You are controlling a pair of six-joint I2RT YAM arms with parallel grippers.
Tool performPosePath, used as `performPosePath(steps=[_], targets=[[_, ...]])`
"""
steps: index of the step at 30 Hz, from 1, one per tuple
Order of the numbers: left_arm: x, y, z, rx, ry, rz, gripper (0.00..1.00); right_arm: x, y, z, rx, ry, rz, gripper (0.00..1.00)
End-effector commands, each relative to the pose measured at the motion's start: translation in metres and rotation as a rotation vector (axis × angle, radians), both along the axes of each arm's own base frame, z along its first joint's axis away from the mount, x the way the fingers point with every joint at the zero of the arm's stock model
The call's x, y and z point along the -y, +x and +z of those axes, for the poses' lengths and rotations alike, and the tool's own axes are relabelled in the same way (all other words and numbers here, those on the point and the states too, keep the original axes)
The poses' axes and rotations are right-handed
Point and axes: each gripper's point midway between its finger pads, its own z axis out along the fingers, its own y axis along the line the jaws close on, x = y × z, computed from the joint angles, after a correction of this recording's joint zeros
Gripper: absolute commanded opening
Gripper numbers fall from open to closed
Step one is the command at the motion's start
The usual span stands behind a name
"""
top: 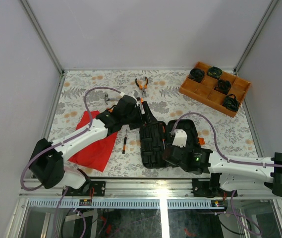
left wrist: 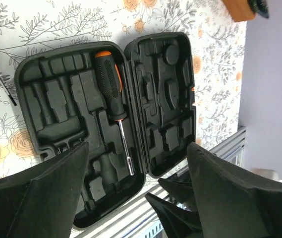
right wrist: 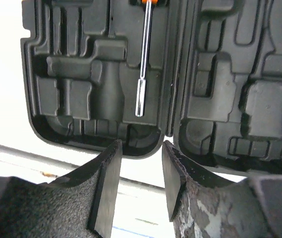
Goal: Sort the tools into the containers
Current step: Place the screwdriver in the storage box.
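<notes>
The black tool case (top: 152,141) lies open in the middle of the table, moulded slots up. One orange-and-black screwdriver (left wrist: 112,79) rests in a slot of its left half, and its steel shaft (right wrist: 143,74) shows in the right wrist view. My left gripper (left wrist: 138,148) hovers open above the case's far end with nothing between its fingers. My right gripper (right wrist: 141,148) stands open and empty just off the case's near edge, by the hinge. A second screwdriver (top: 124,144) lies on the table left of the case. Orange-handled pliers (top: 141,85) lie at the back.
A red cloth (top: 96,141) lies under my left arm. An orange compartment tray (top: 215,88) of black round items sits at the back right. The table's metal rail (top: 165,184) runs just on the near side of my right gripper. White walls close in the table.
</notes>
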Motion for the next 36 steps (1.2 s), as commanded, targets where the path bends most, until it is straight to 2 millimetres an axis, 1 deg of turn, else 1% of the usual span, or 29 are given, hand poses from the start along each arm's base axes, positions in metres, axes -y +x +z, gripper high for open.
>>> performPosePath(steps=[1,6,10,13,18,21,28,31,36], targets=[[0.018,0.015,0.001,0.053,0.006,-0.023,0.77,0.013,0.023,0.017,0.087,-0.053,-0.046,0.44],[0.03,0.018,-0.015,0.025,0.031,-0.05,0.75,0.025,0.039,0.003,0.057,-0.045,-0.048,0.45],[0.029,0.018,-0.024,0.014,0.049,-0.053,0.75,0.023,0.049,-0.004,0.036,0.004,-0.005,0.5],[0.025,0.017,-0.03,0.01,0.064,-0.046,0.75,0.025,0.055,-0.009,0.02,-0.011,0.02,0.52],[0.023,0.014,-0.041,-0.011,0.075,-0.049,0.75,0.024,0.053,-0.021,-0.019,-0.049,0.055,0.52],[0.021,0.014,-0.043,-0.014,0.083,-0.047,0.74,0.027,0.05,-0.029,-0.04,-0.068,0.058,0.52],[0.023,0.014,-0.049,-0.026,0.085,-0.05,0.74,0.024,0.043,-0.046,-0.088,-0.085,0.111,0.5],[0.023,0.014,-0.053,-0.034,0.091,-0.053,0.74,0.027,0.04,-0.053,-0.114,-0.114,0.119,0.47],[0.021,0.013,-0.059,-0.045,0.11,-0.055,0.74,0.033,0.037,-0.057,-0.141,-0.172,0.136,0.31]])
